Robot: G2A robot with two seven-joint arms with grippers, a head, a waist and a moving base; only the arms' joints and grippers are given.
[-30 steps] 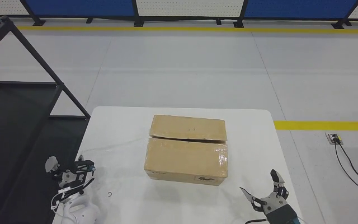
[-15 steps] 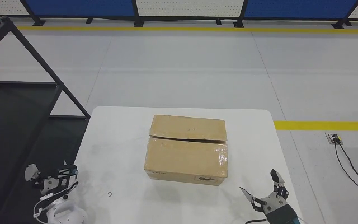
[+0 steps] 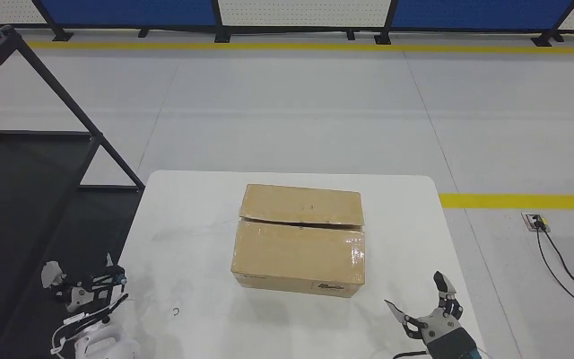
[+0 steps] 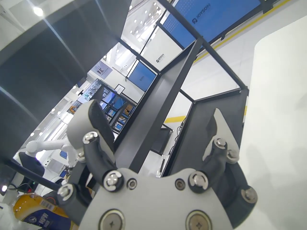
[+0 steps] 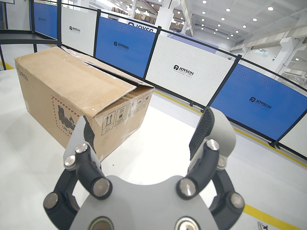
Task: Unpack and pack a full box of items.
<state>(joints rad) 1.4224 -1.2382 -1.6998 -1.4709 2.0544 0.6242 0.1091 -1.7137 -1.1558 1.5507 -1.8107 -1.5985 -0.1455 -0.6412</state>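
Observation:
A brown cardboard box [image 3: 300, 236] stands in the middle of the white table [image 3: 188, 224], its top flaps folded down with a slight gap along the seam. The right wrist view shows the box [image 5: 79, 92] from the side, one flap lifted a little at the corner. My right gripper [image 3: 421, 301] sits near the table's front right corner, open and empty, pointing toward the box [image 5: 146, 123]. My left gripper [image 3: 82, 280] hangs off the table's front left edge, open and empty [image 4: 156, 118], facing a black rack.
A black metal rack [image 3: 45, 179] stands just left of the table, close to my left gripper [image 4: 172, 84]. A small ring-like mark [image 3: 176, 312] lies on the table front left. Blue and white fence panels [image 5: 182, 70] run behind the table.
My left gripper has swung leftward off the table's front left corner, then barely shifted. The right gripper and the box have stayed put.

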